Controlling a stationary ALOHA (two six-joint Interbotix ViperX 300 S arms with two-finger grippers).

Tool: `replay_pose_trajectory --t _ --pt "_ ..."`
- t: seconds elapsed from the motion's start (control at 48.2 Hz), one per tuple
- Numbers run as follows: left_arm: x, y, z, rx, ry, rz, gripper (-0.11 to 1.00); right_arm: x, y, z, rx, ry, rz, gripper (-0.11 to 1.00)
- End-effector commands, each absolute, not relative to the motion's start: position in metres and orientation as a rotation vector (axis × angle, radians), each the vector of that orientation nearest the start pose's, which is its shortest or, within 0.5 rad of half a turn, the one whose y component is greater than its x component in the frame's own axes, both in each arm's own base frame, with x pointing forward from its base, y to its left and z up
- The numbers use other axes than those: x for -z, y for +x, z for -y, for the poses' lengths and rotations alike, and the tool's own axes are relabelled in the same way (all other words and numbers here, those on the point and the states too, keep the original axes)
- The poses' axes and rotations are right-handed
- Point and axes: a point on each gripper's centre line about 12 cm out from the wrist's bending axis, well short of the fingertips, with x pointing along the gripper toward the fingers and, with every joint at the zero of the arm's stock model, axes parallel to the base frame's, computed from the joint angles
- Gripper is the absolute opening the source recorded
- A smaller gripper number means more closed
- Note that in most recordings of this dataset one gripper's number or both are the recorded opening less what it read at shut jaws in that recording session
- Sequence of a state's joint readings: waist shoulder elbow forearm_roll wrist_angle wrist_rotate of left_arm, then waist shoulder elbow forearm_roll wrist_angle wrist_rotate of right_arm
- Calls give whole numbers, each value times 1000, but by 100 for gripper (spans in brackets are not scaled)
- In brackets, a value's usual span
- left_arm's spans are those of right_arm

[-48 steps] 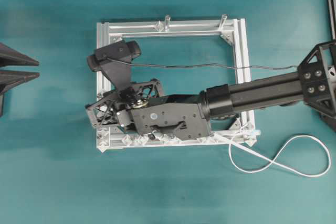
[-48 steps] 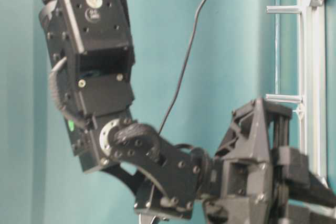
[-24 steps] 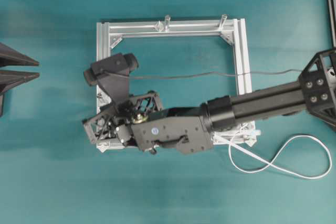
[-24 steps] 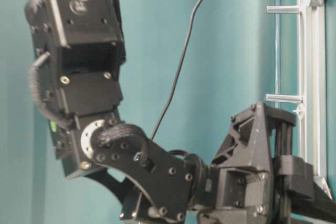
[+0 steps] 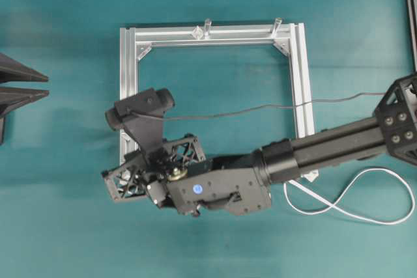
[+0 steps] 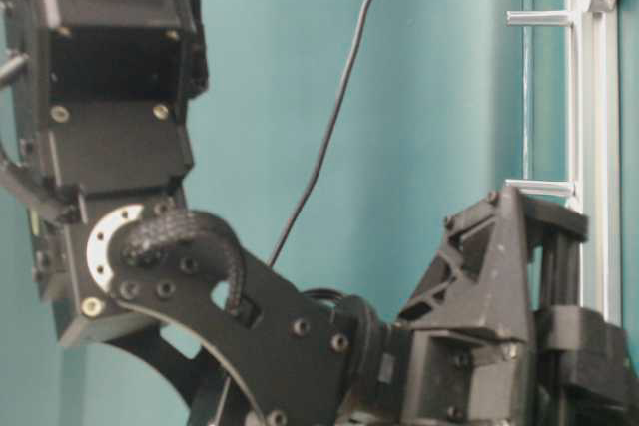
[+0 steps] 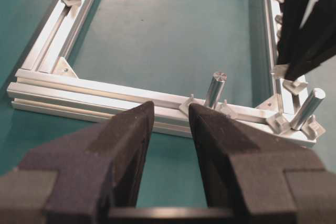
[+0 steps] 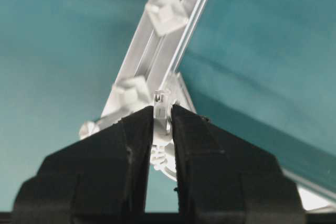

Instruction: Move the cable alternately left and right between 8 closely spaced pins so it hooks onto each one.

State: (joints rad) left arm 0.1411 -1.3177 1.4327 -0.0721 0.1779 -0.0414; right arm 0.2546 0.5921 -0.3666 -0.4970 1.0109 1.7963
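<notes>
No readable text, labels, brands, numbers or signs in any view

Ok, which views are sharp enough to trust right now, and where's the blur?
Overhead: evenly lit, sharp, but the right arm hides the frame's lower rail. Right wrist: pads soft, plug sharp, far rail blurred. Left wrist: tool soft, posts crisp.

Two posts [image 7: 214, 88] before left fingers [image 7: 220, 145]

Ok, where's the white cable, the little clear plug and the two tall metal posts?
cable [image 5: 365, 205], overhead view, on its loose loop on the table.
plug [image 8: 160, 103], right wrist view, on its clear tip between the right gripper's fingers.
metal posts [image 7: 215, 88], left wrist view, on the nearer post's shaft.
</notes>
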Motion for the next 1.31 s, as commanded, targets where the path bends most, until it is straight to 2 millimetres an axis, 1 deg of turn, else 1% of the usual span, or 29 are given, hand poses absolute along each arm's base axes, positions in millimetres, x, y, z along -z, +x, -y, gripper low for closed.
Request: replay_pose_trajectory --t 0.0,0.104,0.249,0.83,1.016,1.286 --pt "-196 136 -18 -143 -136 -275 38 -195 546 -103 859 983 -715 13" --pt "-195 136 -18 -143 -136 -277 38 -193 545 -108 854 986 -722 13" --pt "-195 136 -18 -143 -138 -277 38 -194 545 -110 850 985 -723 13" --pt "-194 136 -18 -147 -163 -284 38 -193 545 -110 850 982 -723 13" --pt "-194 136 -18 -147 -163 -286 38 -193 543 -120 835 976 -732 13" --pt "-194 136 -18 -147 -161 -283 38 -196 539 -141 799 967 -741 13"
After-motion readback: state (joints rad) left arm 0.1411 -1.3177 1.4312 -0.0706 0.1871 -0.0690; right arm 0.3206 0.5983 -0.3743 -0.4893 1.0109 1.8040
